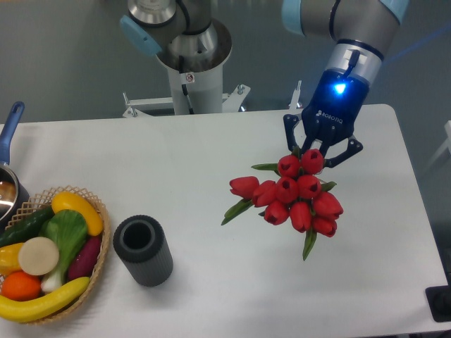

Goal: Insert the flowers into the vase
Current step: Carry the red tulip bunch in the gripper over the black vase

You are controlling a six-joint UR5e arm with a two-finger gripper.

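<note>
The flowers [296,197], a bunch of red tulip buds with green leaves, hang at the right of the table with the buds facing the camera and the stems hidden behind them. My gripper [318,156] comes down from the upper right and is shut on the bunch at its far side. Its fingertips are covered by the top buds. The vase [143,250], a dark ribbed cylinder with its round mouth up, stands upright at the front left, far from the gripper and with nothing in it.
A woven basket [100,218] with fruit and vegetables sits at the left edge, close beside the vase. A pot with a blue handle [8,127] is at the far left. The arm's base [190,63] stands behind the table.
</note>
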